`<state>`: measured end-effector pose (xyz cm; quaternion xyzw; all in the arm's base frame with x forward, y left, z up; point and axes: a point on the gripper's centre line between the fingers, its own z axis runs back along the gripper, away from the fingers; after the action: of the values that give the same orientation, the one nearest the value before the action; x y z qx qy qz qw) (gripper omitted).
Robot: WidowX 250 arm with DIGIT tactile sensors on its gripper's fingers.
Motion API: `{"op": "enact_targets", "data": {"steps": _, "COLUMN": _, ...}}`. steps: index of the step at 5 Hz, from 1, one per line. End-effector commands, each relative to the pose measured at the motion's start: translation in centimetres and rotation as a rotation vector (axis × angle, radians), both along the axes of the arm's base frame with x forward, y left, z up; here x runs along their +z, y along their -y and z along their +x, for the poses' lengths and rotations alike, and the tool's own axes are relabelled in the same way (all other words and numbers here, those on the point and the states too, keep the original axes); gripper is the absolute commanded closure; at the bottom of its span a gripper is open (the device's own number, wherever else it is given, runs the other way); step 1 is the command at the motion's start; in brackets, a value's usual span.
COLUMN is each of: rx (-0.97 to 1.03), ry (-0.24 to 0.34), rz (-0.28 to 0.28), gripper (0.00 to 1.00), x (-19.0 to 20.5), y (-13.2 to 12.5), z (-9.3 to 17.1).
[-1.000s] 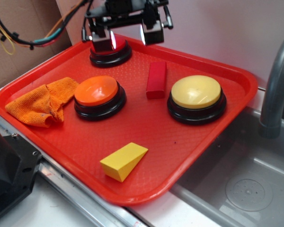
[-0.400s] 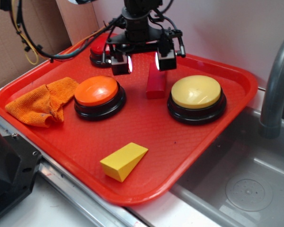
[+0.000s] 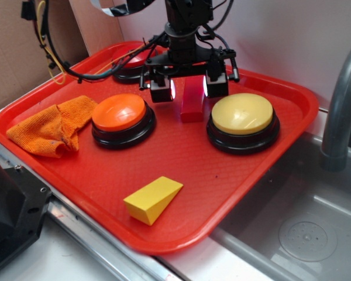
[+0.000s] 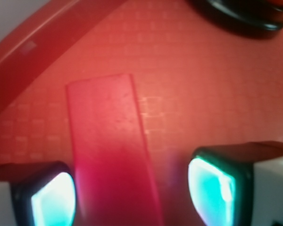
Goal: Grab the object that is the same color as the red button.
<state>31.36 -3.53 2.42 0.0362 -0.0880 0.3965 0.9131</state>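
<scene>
Gripper (image 3: pixel 189 89) shown with jaws spread astride the block (image 3: pixel 192 107) — block sits nearer one pad (image 4: pixel 52 197); centring is advised before closure.

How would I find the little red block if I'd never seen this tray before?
Look at the big red tray beside the sink. Near its back, between the orange button and the yellow button, lies the red block, right under the open gripper. It is the only brick-shaped thing there, matching the tray's red, unlike the yellow wedge.
</scene>
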Motion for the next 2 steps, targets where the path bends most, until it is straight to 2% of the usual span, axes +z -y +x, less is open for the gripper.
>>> {"op": "enact_targets", "data": {"steps": 1, "rx": -0.008, "ry": 0.032, "rz": -0.023, "gripper": 1.00, "x": 1.10, "y": -2.05, "z": 0.27}}
{"op": "enact_targets", "data": {"steps": 2, "rx": -0.088, "ry": 0.057, "rz": -0.009, "gripper": 1.00, "x": 1.52, "y": -2.27, "z": 0.53}}
